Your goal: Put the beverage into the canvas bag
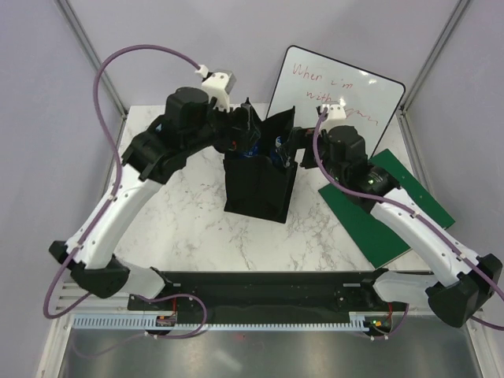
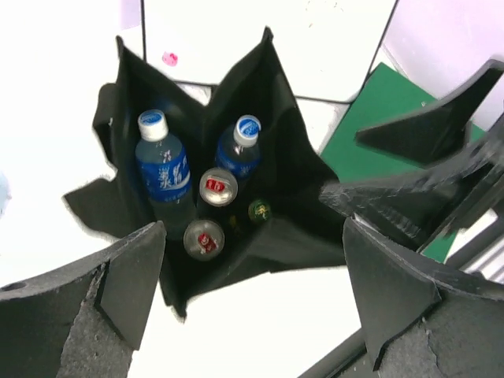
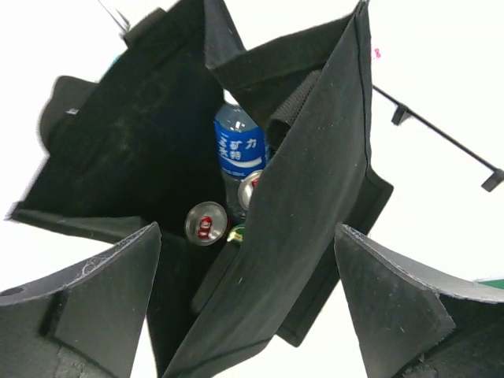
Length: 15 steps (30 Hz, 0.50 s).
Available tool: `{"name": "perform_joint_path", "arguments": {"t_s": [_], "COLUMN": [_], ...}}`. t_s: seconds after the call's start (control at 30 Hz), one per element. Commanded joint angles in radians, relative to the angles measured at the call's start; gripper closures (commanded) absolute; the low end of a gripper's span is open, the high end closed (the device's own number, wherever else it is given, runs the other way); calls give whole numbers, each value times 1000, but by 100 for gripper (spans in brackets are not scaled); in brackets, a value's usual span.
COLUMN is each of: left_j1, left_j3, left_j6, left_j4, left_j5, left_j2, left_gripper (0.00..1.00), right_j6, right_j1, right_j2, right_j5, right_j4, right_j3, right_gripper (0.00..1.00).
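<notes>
canvas bag (image 1: 256,185) standing open at frame centre | bottles (image 2: 163,169) and cans (image 2: 217,187) sitting upright inside it | left gripper (image 2: 250,236) hovering over the opening, fingers spread, gripping nothing | right gripper (image 3: 248,236) hovering alongside, also spread and empty

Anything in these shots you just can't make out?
- Top view: the left arm and right arm crowd the mouth of the canvas bag, hiding most of its contents.
- Top view: the whiteboard writing is partly covered by the right arm, the rest too small to read.
- Right wrist view: a folded bag wall covers some drinks; only one bottle shows.
- Left wrist view: labels on the cans are blurred.
</notes>
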Motion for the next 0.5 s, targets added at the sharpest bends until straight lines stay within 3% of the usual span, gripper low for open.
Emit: {"name": "perform_joint_path", "arguments": {"t_s": [0.0,0.17,0.47], "left_j1": [2,2,2], "left_j3": [-193,-473,-690], "left_j6": [-19,-34,-92], "left_j4": [137,267,307], "left_j5": [-12,-45,-42], "left_j2": [-225,-456,-657], "left_gripper": [0,0,0], "right_j6": [3,18,75], "right_j1": [5,5,5], "right_j2": [-102,-173,-321], "right_j5": [19,54,88], "right_j4": [-59,-138,-191], "right_j3": [85,66,6], "right_gripper": [2,2,2]}}
